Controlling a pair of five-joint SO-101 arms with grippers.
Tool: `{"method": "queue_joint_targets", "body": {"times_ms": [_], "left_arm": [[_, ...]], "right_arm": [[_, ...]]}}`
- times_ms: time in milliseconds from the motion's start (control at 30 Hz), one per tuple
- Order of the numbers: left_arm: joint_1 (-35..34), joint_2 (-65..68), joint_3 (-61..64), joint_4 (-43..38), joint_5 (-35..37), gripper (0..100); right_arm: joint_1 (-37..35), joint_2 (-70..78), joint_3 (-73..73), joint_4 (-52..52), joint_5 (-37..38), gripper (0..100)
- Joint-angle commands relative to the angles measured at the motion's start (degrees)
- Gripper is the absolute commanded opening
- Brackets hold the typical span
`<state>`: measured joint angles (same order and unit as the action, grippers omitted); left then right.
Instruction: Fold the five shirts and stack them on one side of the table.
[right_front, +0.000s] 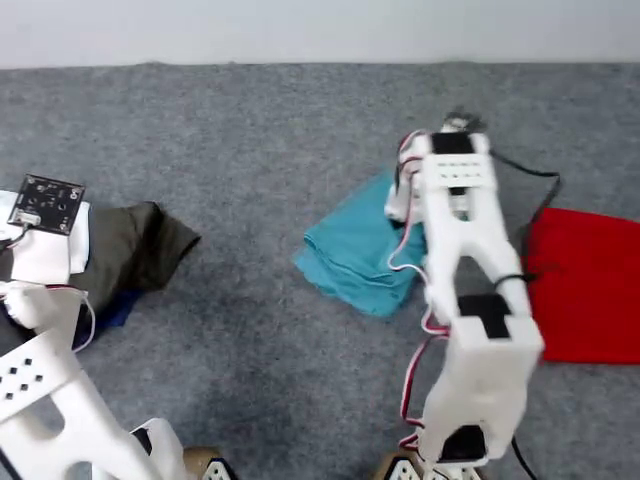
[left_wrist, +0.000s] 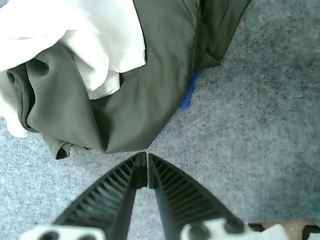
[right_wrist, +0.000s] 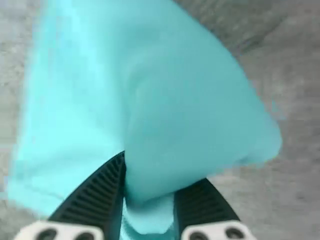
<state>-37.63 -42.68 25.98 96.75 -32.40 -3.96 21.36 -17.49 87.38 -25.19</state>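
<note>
jaws of the left gripper (left_wrist: 147, 161) are sitting pressed together with nothing between them, tips just short of the near edge of the olive shirt (left_wrist: 125, 100). olive shirt is lying bunched at the left end of the grey table (right_front: 250, 140), with a white shirt (left_wrist: 100, 40) crumpling over part of it and a sliver of a blue shirt (left_wrist: 186, 95) peeking out from under its edge.

jaws of the right gripper (right_wrist: 160, 172) are clamping a fold of the teal shirt (right_wrist: 165, 100), cloth bulging up between the ribbed fingers (right_wrist: 100, 192). in the high view the teal shirt is lying partly folded near mid-table, and the right arm (right_front: 470, 270) is stretching over its right edge.

red shirt (right_front: 590, 285) is lying flat at the right end of the table, with the right arm running between it and the teal shirt. left arm (right_front: 50, 410) is standing at the near left corner, leaning over the pile.
</note>
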Motion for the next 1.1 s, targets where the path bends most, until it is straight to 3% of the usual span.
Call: {"method": "queue_joint_targets", "body": {"times_ms": [0,267,567,767,1000,1067], "left_arm": [[0.35,-1.05,-0.57,0.44,0.26,2],[0.35,-1.05,-0.57,0.44,0.26,2],[0.35,-1.05,-0.57,0.44,0.26,2],[0.35,-1.05,-0.57,0.44,0.26,2],[0.26,-1.05,-0.57,1.05,0.26,2],[0.26,-1.05,-0.48,1.23,0.26,2]], "right_arm": [[4.53,-10.59,-1.41,4.62,10.81,0.9],[18.95,-20.09,-1.41,11.12,39.65,0.9],[35.74,-22.46,-1.14,6.46,71.56,0.9],[41.10,-15.43,-1.05,-3.91,73.93,0.9],[41.89,-6.99,-1.05,-10.86,73.93,1.0],[42.15,-5.49,-1.14,-12.88,73.93,5.0]]}}
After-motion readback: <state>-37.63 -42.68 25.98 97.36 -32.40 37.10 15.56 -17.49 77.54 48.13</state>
